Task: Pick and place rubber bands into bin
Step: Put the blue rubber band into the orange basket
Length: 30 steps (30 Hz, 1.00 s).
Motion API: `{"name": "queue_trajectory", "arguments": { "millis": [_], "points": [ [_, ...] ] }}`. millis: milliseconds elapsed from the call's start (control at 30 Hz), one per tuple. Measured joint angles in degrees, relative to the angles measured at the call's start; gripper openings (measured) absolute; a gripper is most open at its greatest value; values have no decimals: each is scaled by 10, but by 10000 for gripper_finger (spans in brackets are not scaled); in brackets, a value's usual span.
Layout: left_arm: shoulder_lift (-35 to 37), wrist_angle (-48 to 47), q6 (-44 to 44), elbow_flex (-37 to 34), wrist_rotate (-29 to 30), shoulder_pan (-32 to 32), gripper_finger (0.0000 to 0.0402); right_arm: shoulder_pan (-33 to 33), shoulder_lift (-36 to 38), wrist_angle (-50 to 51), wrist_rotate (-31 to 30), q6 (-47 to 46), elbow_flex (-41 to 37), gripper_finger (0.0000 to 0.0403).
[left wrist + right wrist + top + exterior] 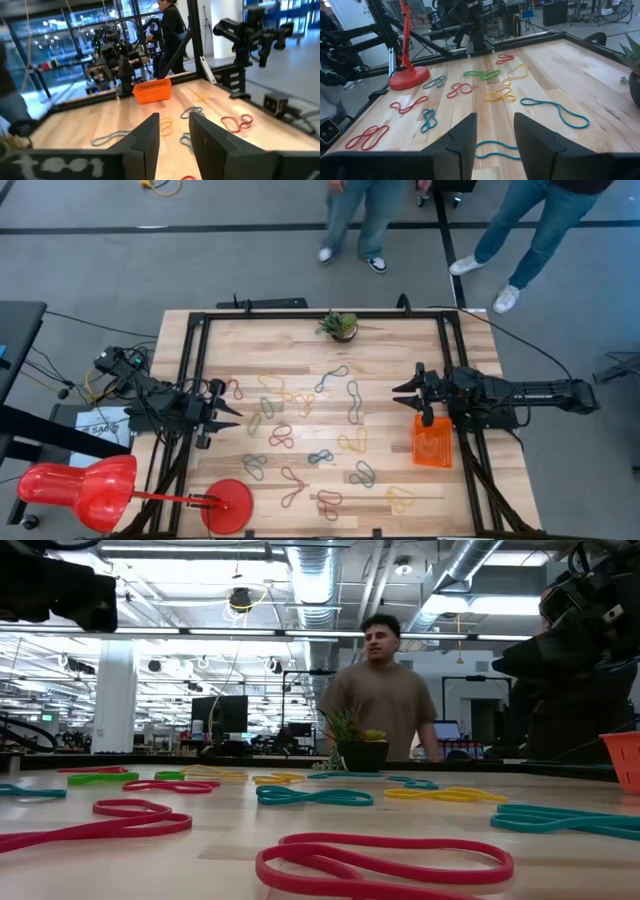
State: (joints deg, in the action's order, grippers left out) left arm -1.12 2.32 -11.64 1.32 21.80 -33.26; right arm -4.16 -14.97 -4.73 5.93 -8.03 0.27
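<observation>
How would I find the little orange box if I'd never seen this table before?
Look at the wooden table from above and go to its right edge, below the right pincer. The bin sits there: a small see-through orange rectangle, unlike the thin floppy rubber bands scattered beside it.

Grey floor (200, 260) fills the high view's upper part. In the low view, ceiling ducts (310, 570) run top centre; a white column (113, 695) stands left.

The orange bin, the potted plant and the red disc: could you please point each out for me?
orange bin (433, 445): high view, its mesh floor.
potted plant (341, 326): high view, its leaves.
red disc (228, 505): high view, its flat top.
</observation>
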Motion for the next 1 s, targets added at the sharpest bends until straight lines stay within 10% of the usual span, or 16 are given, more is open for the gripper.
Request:
{"name": "queue_trajectory", "arguments": {
  "millis": [1000],
  "points": [
    [0, 21, 129, -2, 0, 0, 98, -1, 0, 0, 0, 9, 0, 123]
  ]
}}
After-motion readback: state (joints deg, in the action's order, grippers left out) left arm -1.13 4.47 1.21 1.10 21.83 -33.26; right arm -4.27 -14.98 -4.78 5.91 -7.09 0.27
